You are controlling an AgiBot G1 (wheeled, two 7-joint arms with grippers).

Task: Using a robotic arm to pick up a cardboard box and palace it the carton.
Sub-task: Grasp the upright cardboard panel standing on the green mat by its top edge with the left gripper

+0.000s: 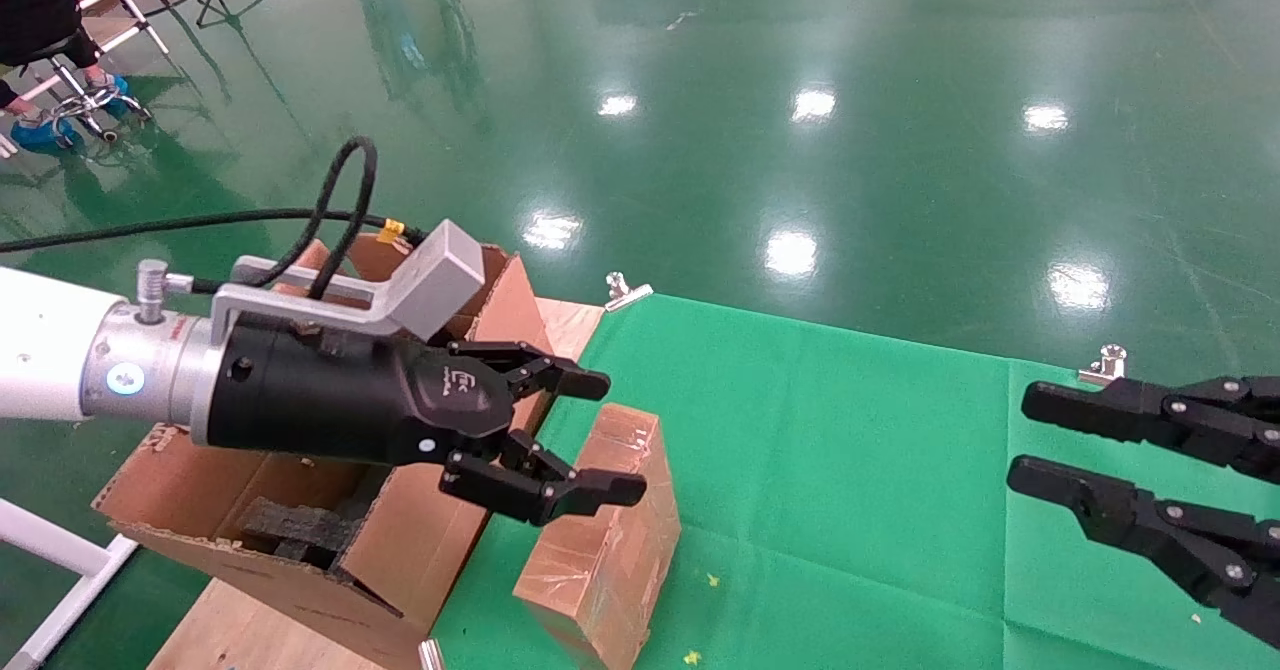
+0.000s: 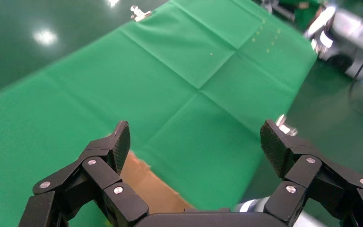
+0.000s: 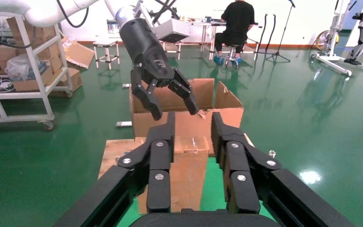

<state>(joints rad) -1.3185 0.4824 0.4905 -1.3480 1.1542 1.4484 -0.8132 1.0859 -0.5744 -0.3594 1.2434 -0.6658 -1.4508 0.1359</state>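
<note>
My right wrist view alone shows the carton (image 3: 184, 111) behind the cardboard box (image 3: 189, 170), my left hand (image 1: 600, 440) spread wide above it, holding nothing, right hand (image 1: 1030, 440) closing over the tabletop (image 1: 850, 450)

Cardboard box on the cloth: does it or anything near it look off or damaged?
The cardboard box stands tipped on edge on the green cloth, beside the carton, whose flap edges are torn. The left gripper hovers open above the box, touching nothing.

green cloth (image 1: 850, 430) held by metal clips (image 1: 625, 291); seated person (image 3: 236, 21) beyond, shelving cart (image 3: 23, 71).
</note>
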